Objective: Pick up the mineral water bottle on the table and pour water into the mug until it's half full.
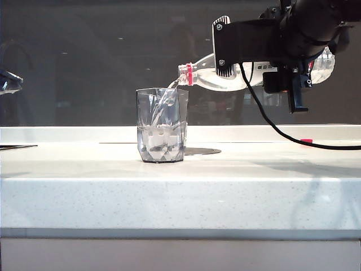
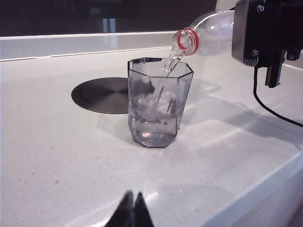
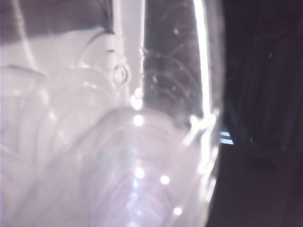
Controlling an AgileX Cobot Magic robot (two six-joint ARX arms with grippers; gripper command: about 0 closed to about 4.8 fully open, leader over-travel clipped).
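Pressed against the right wrist lens, the mineral water bottle [image 3: 142, 156] is held clamped in the right claw [image 1: 254, 68], long axis near level, mouth over the mug [image 1: 162, 125] beyond the claw; the left claw [image 2: 131, 210], tips together and empty, is parked nearby.

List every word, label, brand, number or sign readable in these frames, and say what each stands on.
None can be read.
Clear plastic mineral water bottle, held tilted over the grey faceted glass mug by the right gripper: its label is partly hidden behind the gripper.
Left gripper, closed, near the table's front edge: no markings.
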